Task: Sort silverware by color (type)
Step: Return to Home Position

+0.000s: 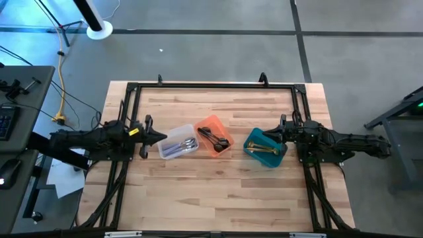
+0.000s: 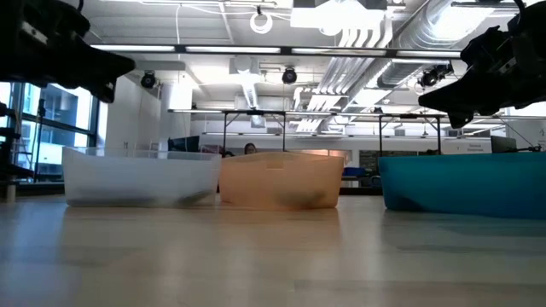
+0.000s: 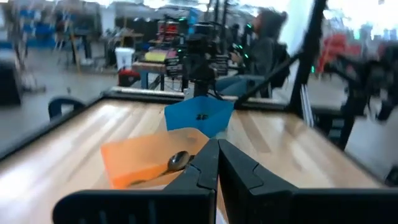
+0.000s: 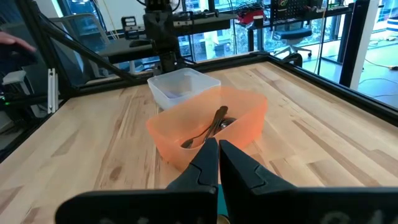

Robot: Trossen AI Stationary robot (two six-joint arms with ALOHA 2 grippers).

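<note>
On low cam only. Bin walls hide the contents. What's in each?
Observer: From the high view: the clear bin holds silver pieces, the orange bin black pieces, the teal bin gold pieces.
Operator: Arms holding anything?
Observer: Left pincer sits by the clear bin's outer side, shut and empty per its wrist view.
Operator: And the other?
Observer: Right pincer is at the teal bin's rim on its own arm's side, also shut and empty.
</note>
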